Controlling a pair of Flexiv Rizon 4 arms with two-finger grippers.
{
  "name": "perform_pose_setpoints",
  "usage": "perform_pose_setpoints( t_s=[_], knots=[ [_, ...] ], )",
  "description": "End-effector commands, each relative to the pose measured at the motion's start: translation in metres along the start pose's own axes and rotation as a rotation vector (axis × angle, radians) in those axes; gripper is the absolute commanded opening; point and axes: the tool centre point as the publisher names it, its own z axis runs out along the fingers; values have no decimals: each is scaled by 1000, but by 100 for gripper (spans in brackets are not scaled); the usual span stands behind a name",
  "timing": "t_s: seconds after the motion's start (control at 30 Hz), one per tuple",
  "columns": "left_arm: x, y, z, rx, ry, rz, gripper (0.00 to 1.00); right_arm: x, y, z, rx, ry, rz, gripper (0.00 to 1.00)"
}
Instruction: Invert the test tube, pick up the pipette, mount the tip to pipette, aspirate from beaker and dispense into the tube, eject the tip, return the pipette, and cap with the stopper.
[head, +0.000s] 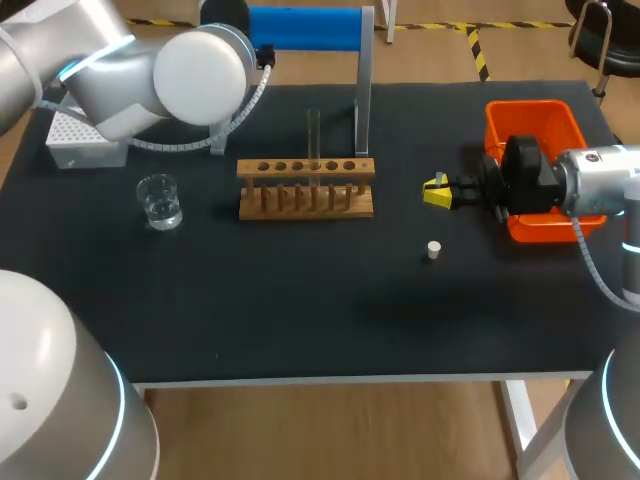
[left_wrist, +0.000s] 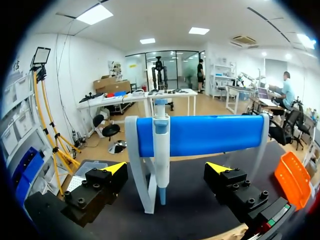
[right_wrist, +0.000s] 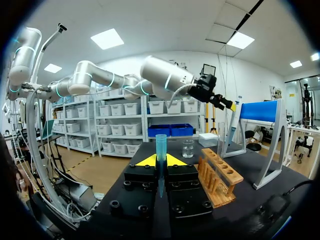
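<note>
A white and blue pipette (left_wrist: 161, 150) hangs upright from the blue bar of its stand (left_wrist: 200, 134). My left gripper (left_wrist: 165, 171) stands open before it, one finger on each side and neither touching. My right gripper (head: 437, 192) hovers right of the wooden rack (head: 305, 186), shut on a slim blue pipette tip (right_wrist: 160, 150) that points down between its fingers. A clear test tube (head: 313, 135) stands upright in the rack. The glass beaker (head: 160, 200) of water sits at the left. A small white stopper (head: 433, 250) lies on the mat below my right gripper.
An orange bin (head: 535, 120) sits at the right, partly behind my right wrist. A white tip box (head: 85, 142) stands at the back left under my left arm. The stand's grey post (head: 364, 80) rises behind the rack.
</note>
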Motion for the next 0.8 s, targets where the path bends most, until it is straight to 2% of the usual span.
perform_pose_setpoints(
  t_s=[0.03, 0.8],
  knots=[
    [0, 1, 8, -1, 6, 2, 100, 1, 0, 0, 1, -1, -1, 0],
    [-5, -11, 32, 82, 15, -31, 100, 1, 0, 0, 1, -1, -1, 0]
  ],
)
